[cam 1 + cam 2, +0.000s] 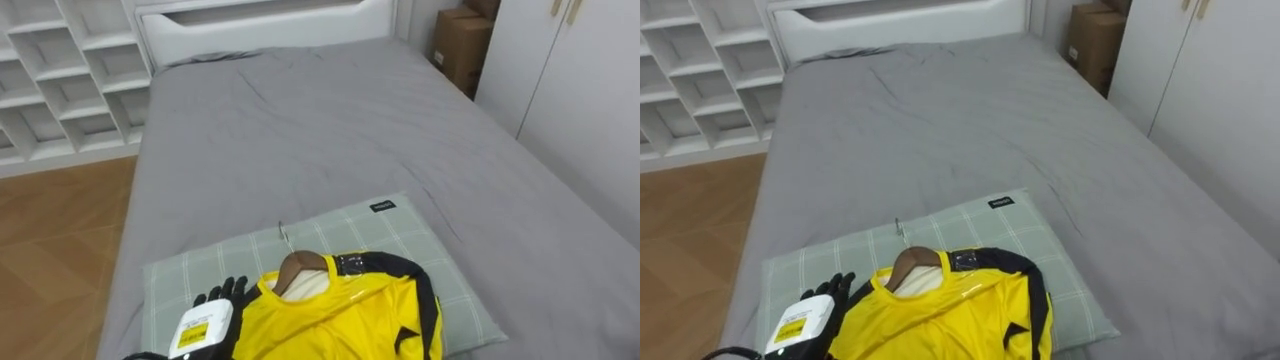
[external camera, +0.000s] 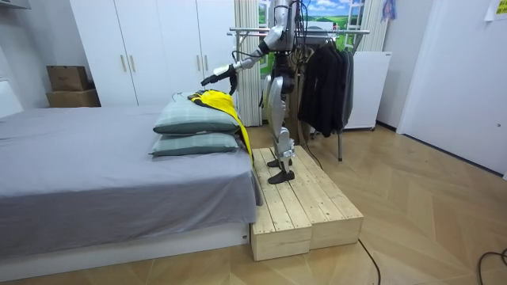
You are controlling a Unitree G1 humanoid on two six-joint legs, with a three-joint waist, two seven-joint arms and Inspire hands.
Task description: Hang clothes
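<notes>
The yellow shirt (image 1: 340,315) is lying on a hanger (image 1: 298,268) atop the pillow (image 1: 400,230) at the bed's (image 1: 330,120) near end, its hem trailing over the pillow's near edge. The left hand (image 1: 222,296) is hovering above the pillow just beside the shirt's shoulder, fingers apart and straight, clamping nothing. The robot is standing on a wooden platform (image 2: 305,206) between the bed and the rack (image 2: 317,33).

The likely slip is pinching cloth alone. The hanger could then slide out of the collar during the lift, or the trailing hem could drag the shirt floorward.
</notes>
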